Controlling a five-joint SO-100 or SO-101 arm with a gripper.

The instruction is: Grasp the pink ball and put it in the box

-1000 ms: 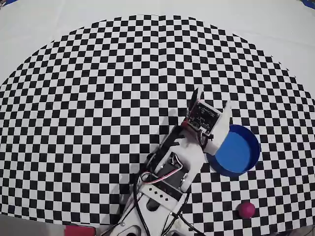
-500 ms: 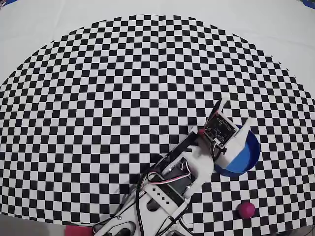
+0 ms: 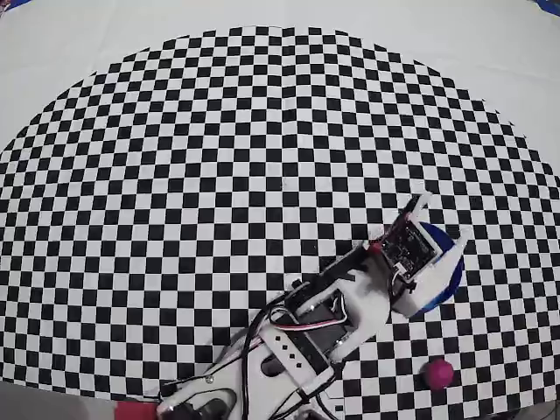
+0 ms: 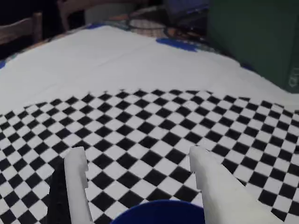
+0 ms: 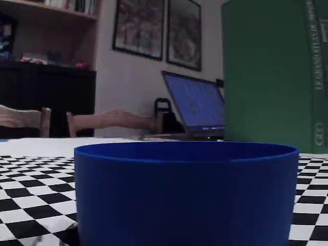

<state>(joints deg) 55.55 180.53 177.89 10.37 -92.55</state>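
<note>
The arm reaches from the bottom edge of the overhead view toward the right, its wrist lying over the box, so that only a crescent of the blue rim shows past the white housing on the right side. The pink ball rests on the checkered mat near the lower right corner of the overhead view, below the box and clear of both it and the arm. In the wrist view the hand is spread wide, its two white fingers standing well apart with bare checkered mat visible between them; nothing is held. The far rim of the box appears at the bottom edge of that view, between and beneath the fingers, which places the hand above or just beyond the container. The fixed view sits low on the desk and is filled by the box's blue wall, upright and resting on the mat; neither ball nor hand shows there. Behind it stand a laptop with a lit screen, a green panel on the right, a wooden chair back and framed pictures on the wall. The white desk surface extends beyond the mat's curved edge.
</note>
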